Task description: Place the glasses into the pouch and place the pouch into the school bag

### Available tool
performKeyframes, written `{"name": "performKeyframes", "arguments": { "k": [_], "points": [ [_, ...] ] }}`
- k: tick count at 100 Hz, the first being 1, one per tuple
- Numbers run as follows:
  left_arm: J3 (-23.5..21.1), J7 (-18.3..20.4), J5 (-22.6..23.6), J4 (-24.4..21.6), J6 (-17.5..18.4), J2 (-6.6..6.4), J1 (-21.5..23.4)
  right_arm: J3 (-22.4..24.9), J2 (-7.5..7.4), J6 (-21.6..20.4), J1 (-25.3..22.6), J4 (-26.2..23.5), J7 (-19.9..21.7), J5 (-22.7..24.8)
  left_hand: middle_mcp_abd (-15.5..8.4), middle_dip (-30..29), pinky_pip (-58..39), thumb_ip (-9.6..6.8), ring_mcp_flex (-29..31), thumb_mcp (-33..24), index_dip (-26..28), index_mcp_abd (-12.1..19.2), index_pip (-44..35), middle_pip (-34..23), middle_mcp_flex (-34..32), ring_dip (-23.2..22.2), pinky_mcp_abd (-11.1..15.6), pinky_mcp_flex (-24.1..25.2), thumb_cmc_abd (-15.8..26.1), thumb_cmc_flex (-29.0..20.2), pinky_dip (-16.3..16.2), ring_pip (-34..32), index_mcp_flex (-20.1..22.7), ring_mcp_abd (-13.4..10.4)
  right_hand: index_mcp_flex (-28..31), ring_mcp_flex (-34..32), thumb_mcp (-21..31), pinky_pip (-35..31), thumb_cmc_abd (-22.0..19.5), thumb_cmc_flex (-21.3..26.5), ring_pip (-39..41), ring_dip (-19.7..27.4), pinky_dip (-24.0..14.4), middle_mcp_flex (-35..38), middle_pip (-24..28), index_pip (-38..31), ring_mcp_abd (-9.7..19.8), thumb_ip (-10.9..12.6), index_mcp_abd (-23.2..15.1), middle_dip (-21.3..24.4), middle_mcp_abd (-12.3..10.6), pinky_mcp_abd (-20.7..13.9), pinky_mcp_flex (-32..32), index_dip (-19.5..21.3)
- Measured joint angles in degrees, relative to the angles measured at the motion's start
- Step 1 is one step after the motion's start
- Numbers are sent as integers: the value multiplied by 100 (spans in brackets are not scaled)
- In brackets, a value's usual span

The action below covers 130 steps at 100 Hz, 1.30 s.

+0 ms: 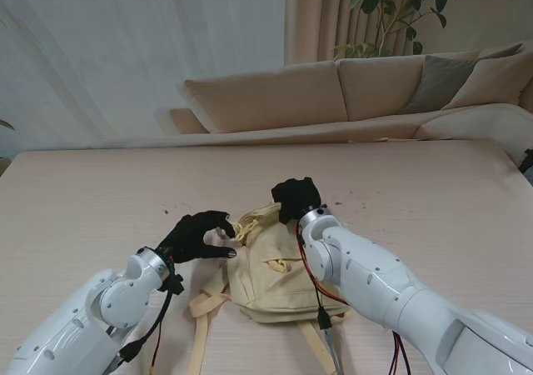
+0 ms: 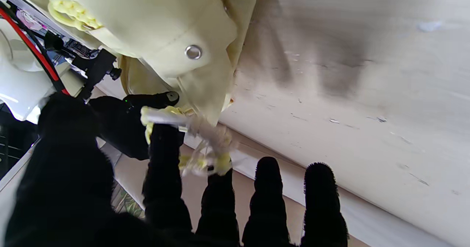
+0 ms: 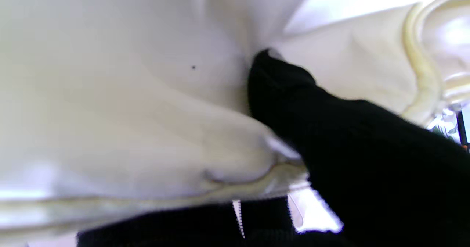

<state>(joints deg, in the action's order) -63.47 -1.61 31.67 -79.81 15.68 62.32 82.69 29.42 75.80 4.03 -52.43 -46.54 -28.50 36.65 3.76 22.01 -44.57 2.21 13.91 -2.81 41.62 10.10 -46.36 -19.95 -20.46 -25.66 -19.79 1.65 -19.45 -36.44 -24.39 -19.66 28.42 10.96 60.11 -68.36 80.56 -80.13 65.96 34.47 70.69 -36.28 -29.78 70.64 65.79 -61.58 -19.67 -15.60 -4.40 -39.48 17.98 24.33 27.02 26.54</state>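
Observation:
The cream school bag (image 1: 279, 271) lies flat mid-table, its top pointing away from me. My left hand (image 1: 198, 236) curls at the bag's top left corner. In the left wrist view its thumb and fingers are apart, by a pale yellow and clear piece (image 2: 205, 147) at the bag's edge (image 2: 165, 26); I cannot tell whether it is a strap or the pouch. My right hand (image 1: 295, 198) is curled over the bag's far end. The right wrist view shows a black finger (image 3: 349, 147) pressed into cream fabric (image 3: 128, 111) beside zip teeth. No glasses show in any view.
The bag's shoulder straps (image 1: 204, 304) trail towards me between my arms. The pale wooden table (image 1: 100, 192) stretches wide on both sides. A beige sofa (image 1: 350, 92) and a plant (image 1: 400, 8) stand beyond the far edge.

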Motion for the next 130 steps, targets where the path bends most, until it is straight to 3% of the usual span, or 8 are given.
{"name": "performKeyframes", "arguments": {
  "k": [16,31,42,55,66,82,98,130],
  "points": [
    [-10,573,21,-136,-181,3,-71,-35,-46,118,-1,-89,96,99,-72,1,693,-70,103,4,123,-340,-624,22,-815,-6,6,213,297,145,-3,-39,2416,-1,-696,1168,-241,218,-433,-380,-344,169,0,-1211,-106,333,476,-206,-383,19,-193,-406,-942,-26],
    [67,633,-7,-378,-722,-46,-92,-45,-91,121,-1,-139,146,162,-72,-56,883,-118,646,-23,-563,-439,-457,-172,-1462,-86,-8,101,753,-206,-98,-152,3149,124,-1303,2707,-298,579,-842,-1035,-925,359,0,-2708,-425,915,1076,-200,-735,526,-578,-987,-2074,127],
    [164,-788,207,118,-243,139,-195,62,-114,17,-41,-166,95,199,-78,2,746,-119,530,-510,-582,130,-402,-177,-1045,-201,58,120,243,-955,-198,-212,1660,53,-1762,3709,-546,859,-1264,-1447,-1667,469,4,-3671,-845,1519,1402,408,-769,1162,-862,-1368,-2793,325],
    [141,-153,-1286,211,-95,257,-303,408,-268,-183,-264,-593,79,365,-110,-9,744,-119,251,-1194,-982,611,521,-64,-456,-66,140,158,125,-933,-34,-127,-82,-78,-3108,4478,-789,1747,-1639,-1879,-2668,911,346,-4716,-1511,1737,1807,533,-1069,1449,-1260,-1586,-3006,346],
    [187,-161,-917,255,-35,286,-442,911,-467,-346,-589,-1256,180,655,-137,-201,687,-119,-25,-1468,-1526,611,1278,198,100,152,349,133,340,-269,144,84,-1039,-211,-4086,4862,-1137,2494,-2031,-2161,-3458,1294,556,-5320,-1875,1790,2040,558,-1154,1674,-1461,-1680,-3080,-177],
    [32,4,-1837,163,-148,337,-444,2109,-759,-1047,-1384,-2668,1098,641,-72,-336,622,-120,-214,-1047,-1880,499,1451,179,314,228,409,122,425,-144,289,166,-1238,-214,-4498,4927,-1888,3191,-2734,-2291,-3957,1578,568,-5530,-2293,1733,2136,635,-1134,1879,-1525,-1745,-3133,-855],
    [-404,-445,-1572,-465,-728,433,-11,3145,-901,-1512,-2330,-3859,1524,172,-2,-336,475,-120,-132,-981,-1883,246,1382,146,201,228,409,7,540,-143,290,145,-1223,-176,-4471,4924,-2301,3306,-3206,-2278,-4196,1663,491,-5357,-2522,1716,2153,777,-993,1925,-1526,-1762,-3138,-1034],
    [-904,-239,-1817,-1048,-931,410,739,4275,-1027,-1986,-3681,-4728,1874,-407,68,-389,470,-120,-72,-678,-2033,5,1576,318,145,371,408,-8,557,-169,313,300,-1216,-138,-4261,4797,-2235,2928,-3259,-2274,-4623,1870,821,-4763,-3069,1933,2179,778,-426,2054,-1526,-1762,-3138,-1128]
  ]
}}
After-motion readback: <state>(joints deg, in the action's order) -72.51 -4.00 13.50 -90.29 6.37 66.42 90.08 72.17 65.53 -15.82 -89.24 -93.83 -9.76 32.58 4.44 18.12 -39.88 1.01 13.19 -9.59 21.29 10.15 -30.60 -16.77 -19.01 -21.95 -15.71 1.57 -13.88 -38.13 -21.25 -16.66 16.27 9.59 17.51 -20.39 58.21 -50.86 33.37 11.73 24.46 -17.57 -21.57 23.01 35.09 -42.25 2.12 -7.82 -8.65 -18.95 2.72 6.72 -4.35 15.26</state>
